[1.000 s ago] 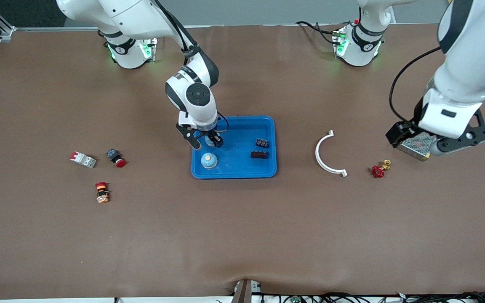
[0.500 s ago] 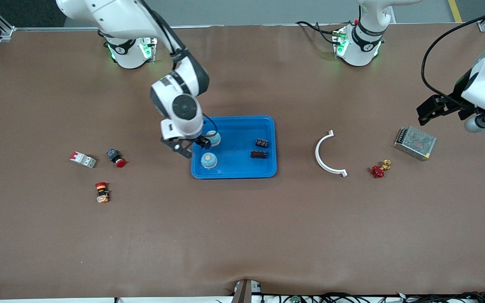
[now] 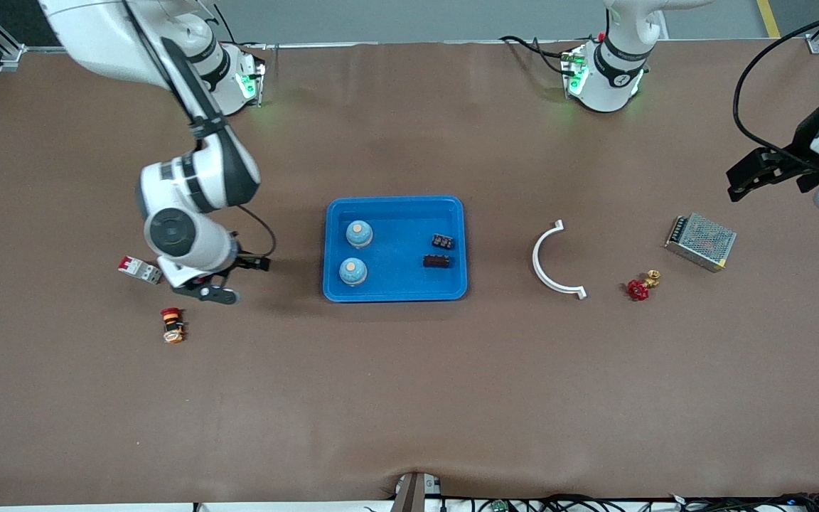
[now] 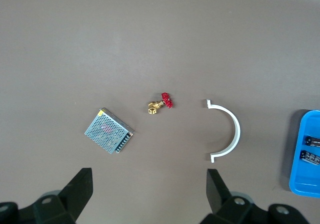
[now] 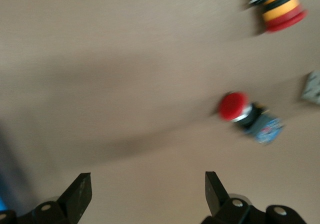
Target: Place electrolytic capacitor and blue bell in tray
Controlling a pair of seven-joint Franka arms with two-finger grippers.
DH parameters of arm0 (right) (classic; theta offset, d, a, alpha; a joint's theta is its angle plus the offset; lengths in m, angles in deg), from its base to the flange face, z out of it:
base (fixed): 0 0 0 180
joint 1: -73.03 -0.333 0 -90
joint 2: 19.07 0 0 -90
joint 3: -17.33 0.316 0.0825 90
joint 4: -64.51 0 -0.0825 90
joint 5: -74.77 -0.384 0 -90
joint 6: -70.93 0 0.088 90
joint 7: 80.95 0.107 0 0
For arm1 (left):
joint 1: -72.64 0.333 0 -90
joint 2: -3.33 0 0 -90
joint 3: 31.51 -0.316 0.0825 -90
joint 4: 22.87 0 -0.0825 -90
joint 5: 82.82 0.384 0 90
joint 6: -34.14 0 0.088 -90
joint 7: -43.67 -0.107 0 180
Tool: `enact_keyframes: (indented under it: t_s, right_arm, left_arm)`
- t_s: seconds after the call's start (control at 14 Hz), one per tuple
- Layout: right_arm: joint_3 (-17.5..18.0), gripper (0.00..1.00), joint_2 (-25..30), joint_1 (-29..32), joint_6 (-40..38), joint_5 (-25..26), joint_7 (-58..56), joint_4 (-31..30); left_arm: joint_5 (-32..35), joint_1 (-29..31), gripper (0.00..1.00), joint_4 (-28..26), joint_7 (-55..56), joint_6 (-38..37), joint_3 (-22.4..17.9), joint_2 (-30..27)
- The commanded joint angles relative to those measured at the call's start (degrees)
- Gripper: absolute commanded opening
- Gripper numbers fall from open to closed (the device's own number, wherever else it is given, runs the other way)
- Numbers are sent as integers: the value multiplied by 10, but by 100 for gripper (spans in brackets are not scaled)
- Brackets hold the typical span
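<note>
The blue tray (image 3: 402, 279) lies mid-table. In it stand two blue round pieces with pale orange tops, one (image 3: 358, 233) farther from the front camera than the other (image 3: 352, 271). Which is the electrolytic capacitor and which the blue bell I cannot tell. My right gripper (image 3: 234, 279) (image 5: 147, 184) hangs open and empty over bare table beside the tray, toward the right arm's end. My left gripper (image 3: 772, 178) (image 4: 148, 179) is open and empty, high over the left arm's end of the table, and the tray's edge (image 4: 306, 184) shows in its wrist view.
Two dark terminal blocks (image 3: 440, 252) also lie in the tray. A white arc (image 3: 552, 259), a red-handled valve (image 3: 640, 286) and a mesh metal box (image 3: 700, 242) lie toward the left arm's end. A red push button (image 5: 235, 108), a breaker (image 3: 141, 269) and a yellow-red button (image 3: 173, 324) lie by the right gripper.
The right gripper left a second blue piece in the tray and swung out toward the right arm's end. The left gripper moved up and away from the metal box.
</note>
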Motion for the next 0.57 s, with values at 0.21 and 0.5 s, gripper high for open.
enact_keyframes:
  t_s: [0.21, 0.5]
  right_arm:
    - [12, 100, 90, 118, -82, 7, -204, -7]
    - [14, 100, 161, 176, -123, 6, -255, 1]
  left_arm:
    - [-19, -1, 100, -18, -13, -2, -7, -22]
    - [-20, -1, 100, -20, -13, -7, -5, -22]
